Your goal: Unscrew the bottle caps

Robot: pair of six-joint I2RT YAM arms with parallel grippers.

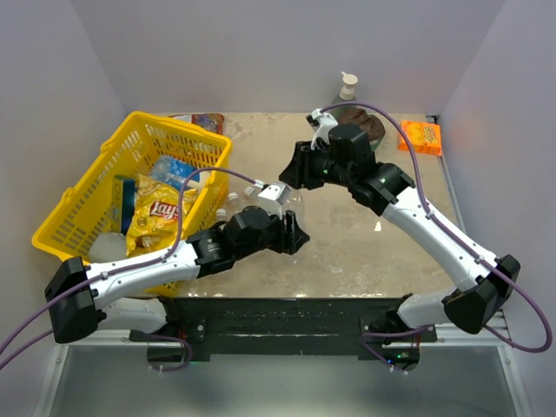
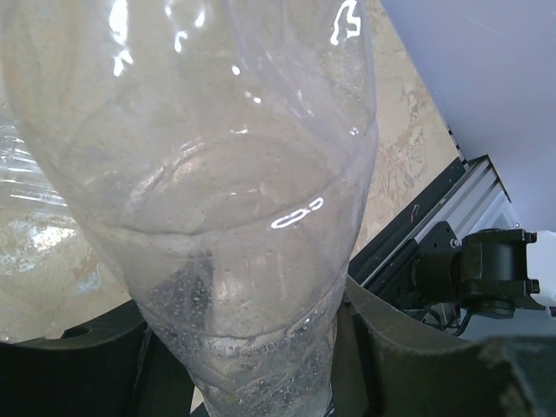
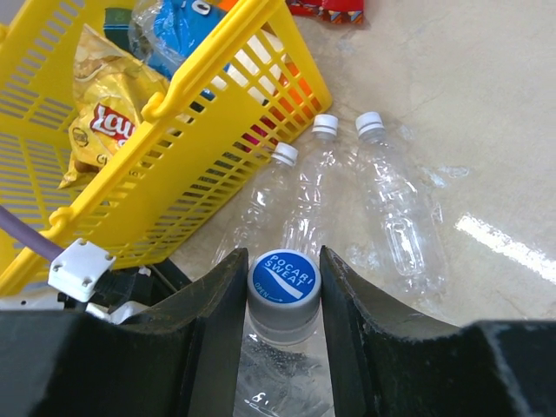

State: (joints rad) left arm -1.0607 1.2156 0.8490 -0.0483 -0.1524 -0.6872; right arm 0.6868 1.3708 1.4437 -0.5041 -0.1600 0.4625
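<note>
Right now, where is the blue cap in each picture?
Top external: hidden at the right gripper, mid-table.
Left wrist: not in it; only its bottle.
Right wrist: blue cap bottom centre, between that gripper's fingers.
Shared landmark: the beige tabletop.

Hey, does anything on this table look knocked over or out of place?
Three bottles lie on their sides on the table beside the yellow basket, white caps on. The fourth bottle, in the jaws of the left gripper, carries a blue cap instead, clamped by the right gripper.
</note>
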